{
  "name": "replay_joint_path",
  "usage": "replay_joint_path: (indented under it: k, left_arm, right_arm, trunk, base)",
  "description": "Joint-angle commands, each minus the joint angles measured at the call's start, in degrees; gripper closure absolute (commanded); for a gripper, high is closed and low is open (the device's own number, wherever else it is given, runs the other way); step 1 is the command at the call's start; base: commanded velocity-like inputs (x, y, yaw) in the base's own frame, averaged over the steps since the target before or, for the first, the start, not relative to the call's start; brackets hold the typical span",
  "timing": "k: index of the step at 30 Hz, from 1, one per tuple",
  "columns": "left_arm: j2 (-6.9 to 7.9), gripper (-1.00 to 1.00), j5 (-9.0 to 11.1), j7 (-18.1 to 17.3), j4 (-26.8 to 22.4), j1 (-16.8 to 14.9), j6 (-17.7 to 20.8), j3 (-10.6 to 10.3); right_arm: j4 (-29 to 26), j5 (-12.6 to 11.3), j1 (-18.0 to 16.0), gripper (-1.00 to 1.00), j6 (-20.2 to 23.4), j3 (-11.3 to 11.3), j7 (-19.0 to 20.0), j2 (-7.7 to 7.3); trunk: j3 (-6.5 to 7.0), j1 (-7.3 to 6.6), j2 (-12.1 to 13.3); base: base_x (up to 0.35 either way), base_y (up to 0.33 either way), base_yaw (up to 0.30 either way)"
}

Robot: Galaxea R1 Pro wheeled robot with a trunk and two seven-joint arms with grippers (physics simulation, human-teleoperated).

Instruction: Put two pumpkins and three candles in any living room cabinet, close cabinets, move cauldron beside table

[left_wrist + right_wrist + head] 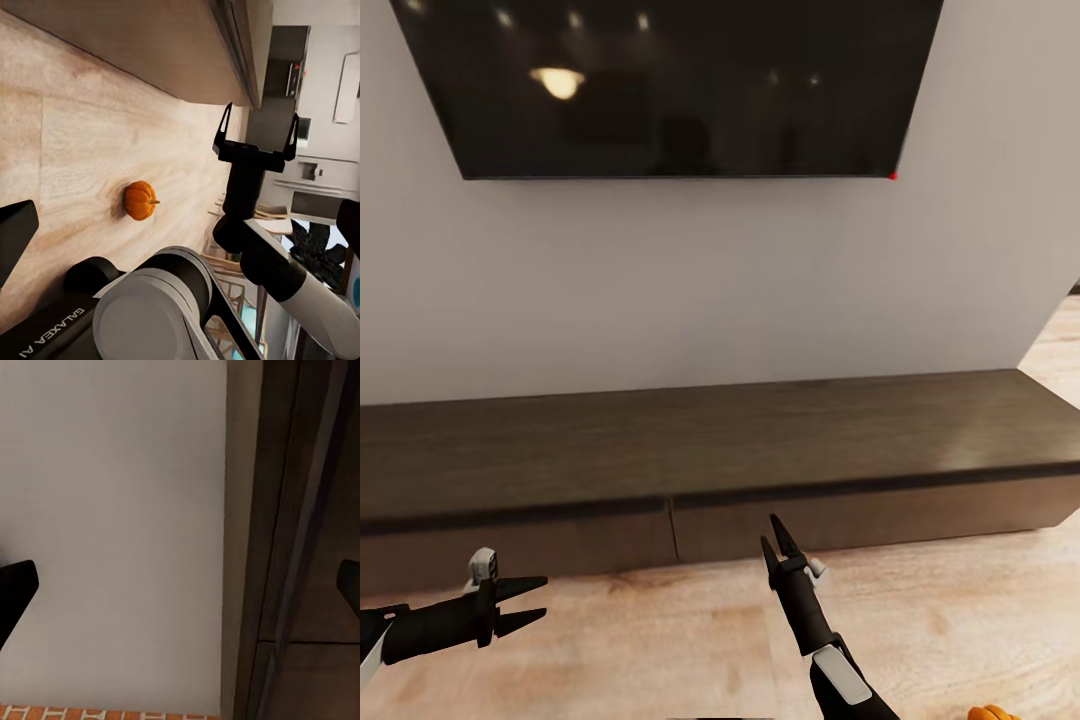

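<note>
Head view: the robot faces the long dark-brown cabinet [760, 450], which stands on the pale wood floor [660, 640] against a white wall [710, 280]. Its two visible drawer fronts are flush and shut, with a thin seam between them. A black television [670, 80] hangs on the wall above.

The left gripper [532, 604] hovers low over the floor in front of the left drawer front, pointing toward the robot's right; its fingers are apart with nothing between them. The right gripper [772, 533] points up at the right drawer front, close to the seam. Its fingers are spread and empty, as the left wrist view [255, 124] shows more clearly.

One pumpkin [140, 200] lies on the floor near the cabinet's front, beside the right arm, stem up. In the head view an orange sliver of it [990, 713] shows at the bottom right corner.
</note>
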Motion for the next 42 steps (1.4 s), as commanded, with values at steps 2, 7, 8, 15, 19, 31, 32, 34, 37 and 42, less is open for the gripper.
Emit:
replay_joint_path:
  k: [2, 7, 8, 15, 19, 31, 32, 34, 37, 42]
  left_arm:
    - [0.01, -1.0, -0.02, -0.22, -0.01, -0.02, 0.61, 0.0]
    - [0.01, -1.0, -0.02, -0.22, 0.01, -0.02, 0.61, 0.08]
    - [0.01, -1.0, -0.02, -0.22, 0.0, -0.02, 0.61, 0.09]
    - [0.01, -1.0, -0.02, -0.22, -0.02, -0.02, 0.61, 0.09]
    - [0.01, -1.0, -0.02, -0.22, -0.02, -0.02, 0.61, 0.09]
    - [0.01, -1.0, -0.02, -0.22, -0.02, -0.02, 0.6, 0.09]
    - [0.01, -1.0, -0.02, -0.22, -0.02, -0.02, 0.61, 0.09]
    - [0.01, -1.0, -0.02, -0.22, -0.02, -0.02, 0.61, 0.09]
    - [0.01, -1.0, -0.02, -0.22, -0.02, -0.02, 0.57, 0.09]
    - [0.01, -1.0, 0.04, -0.22, -0.02, -0.02, -1.13, 0.09]
  right_arm:
    - [0.02, -0.38, -0.03, -1.0, 0.6, -0.11, 0.23, 0.03]
    - [0.02, -0.37, -0.03, -1.0, 0.6, -0.11, 0.25, 0.03]
    - [0.02, -0.38, -0.03, -1.0, 0.6, -0.11, 0.25, 0.03]
    - [0.02, -0.31, -0.03, -1.0, 0.6, -0.11, 0.33, 0.03]
    - [0.02, -0.3, -0.03, -1.0, 0.6, -0.11, 0.34, 0.03]
    - [0.02, -0.21, -0.03, -1.0, 0.6, -0.11, 0.34, 0.03]
    - [0.02, -0.21, -0.03, -1.0, 0.6, -0.11, 0.34, 0.03]
    - [0.02, -0.21, -0.03, -1.0, 0.6, -0.11, 0.34, 0.03]
    - [0.02, -0.21, -0.03, -1.0, 0.6, -0.11, 0.37, 0.03]
    - [0.02, -0.21, -0.03, -1.0, 0.6, -0.11, 0.34, 0.03]
  trunk:
    - [-0.05, 0.01, -0.02]
    - [-0.41, 0.45, -0.82]
    - [-0.41, 0.45, -0.82]
    - [-1.12, 1.32, -2.42]
    - [-1.85, 2.18, -3.97]
    - [-4.06, 2.43, -4.11]
    - [-4.29, 2.46, -4.12]
    - [-4.73, 2.51, -4.15]
    - [-4.73, 2.51, -4.15]
    - [-4.95, 2.54, -4.16]
  base:
    - [0.09, 0.02, 0.0]
    - [0.021, 0.005, 0.0]
    - [0.003, 0.001, 0.0]
    - [0.0, 0.0, 0.0]
    - [0.0, 0.0, 0.0]
    - [0.0, 0.0, 0.0]
    - [0.0, 0.0, 0.0]
    - [0.0, 0.0, 0.0]
    - [0.0, 0.0, 0.0]
    - [0.0, 0.0, 0.0]
